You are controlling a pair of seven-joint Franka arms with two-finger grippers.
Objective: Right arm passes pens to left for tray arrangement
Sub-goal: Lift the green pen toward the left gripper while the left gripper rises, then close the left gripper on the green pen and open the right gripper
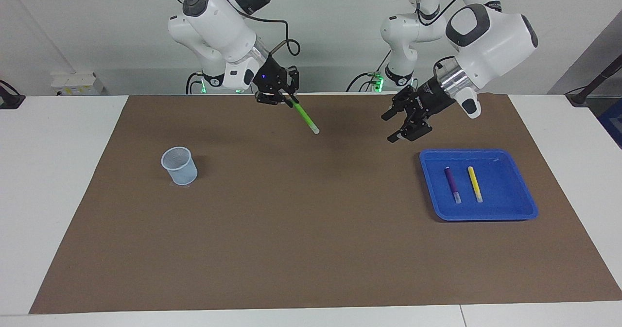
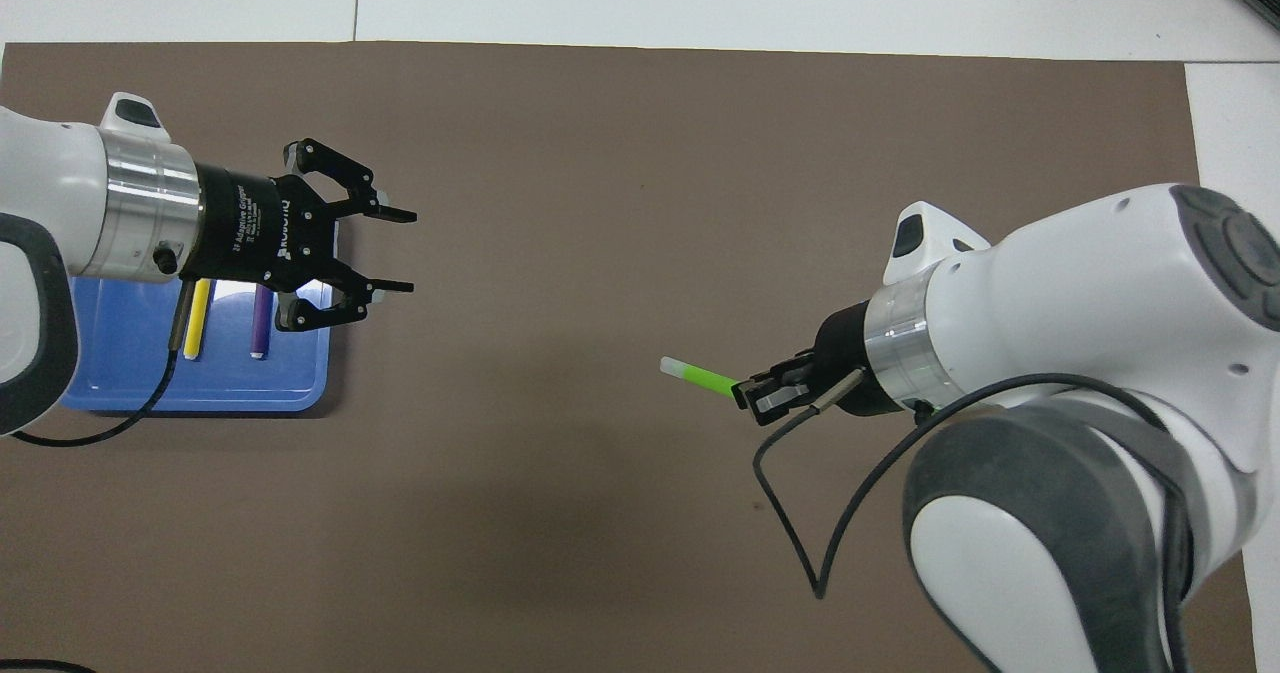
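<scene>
Right end effector (image 1: pixel 290 99) clenched on slim green marker pen (image 1: pixel 305 118) above the bench; left end effector (image 1: pixel 392 126) released, beside shallow blue plastic tray (image 1: pixel 486 215).

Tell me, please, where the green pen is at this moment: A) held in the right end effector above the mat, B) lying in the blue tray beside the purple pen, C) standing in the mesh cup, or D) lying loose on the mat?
A: the green pen juts from the shut right end effector, up over the brown mat; only the purple pen and yellow pen lie in the blue tray.
</scene>
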